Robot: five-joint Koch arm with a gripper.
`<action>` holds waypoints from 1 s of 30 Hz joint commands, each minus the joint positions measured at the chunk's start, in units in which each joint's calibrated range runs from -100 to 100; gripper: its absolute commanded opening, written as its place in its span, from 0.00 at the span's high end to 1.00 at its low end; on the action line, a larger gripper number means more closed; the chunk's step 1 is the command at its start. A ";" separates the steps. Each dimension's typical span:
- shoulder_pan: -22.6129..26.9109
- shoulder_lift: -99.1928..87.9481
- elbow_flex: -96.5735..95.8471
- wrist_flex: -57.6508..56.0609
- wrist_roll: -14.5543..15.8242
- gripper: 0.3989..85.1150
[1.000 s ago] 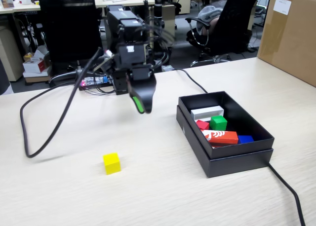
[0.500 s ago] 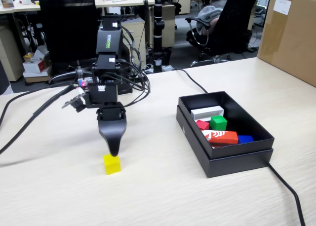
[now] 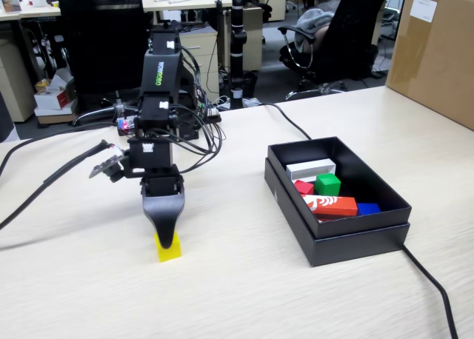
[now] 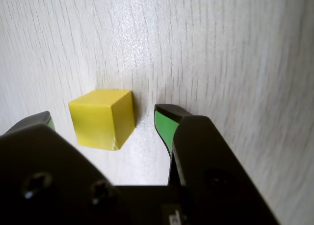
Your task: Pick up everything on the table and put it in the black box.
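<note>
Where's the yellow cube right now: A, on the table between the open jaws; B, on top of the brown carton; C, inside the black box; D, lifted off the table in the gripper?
A: in the wrist view the yellow cube sits on the table between the gripper's open jaws.

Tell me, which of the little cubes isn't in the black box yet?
The yellow cube: it sits on the table between the open pincer tips; green and red are boxed.

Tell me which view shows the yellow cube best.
The wrist view: the yellow cube fills the near frame, top and two sides clear, sitting on the table between the open gripper jaws. In the fixed view the cube is small and its upper part is hidden behind the gripper.
</note>
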 commanded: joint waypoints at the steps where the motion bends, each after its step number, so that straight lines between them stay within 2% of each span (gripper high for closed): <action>1: -0.24 -0.18 4.49 4.02 -0.59 0.50; 13: -0.29 2.46 4.39 4.63 -0.83 0.51; 14: -0.29 2.46 3.94 4.37 -1.07 0.53; 17: -0.39 2.12 3.58 3.94 -1.32 0.71; 18: -0.39 2.00 3.31 3.94 -1.42 0.75; 20: -0.44 1.77 2.94 3.94 -1.51 0.80; 25: -0.34 1.31 1.95 2.30 -1.71 0.84; 27: -0.39 -0.29 1.49 2.21 -1.66 0.97; 30: -0.24 -5.11 -1.04 2.04 -1.61 0.99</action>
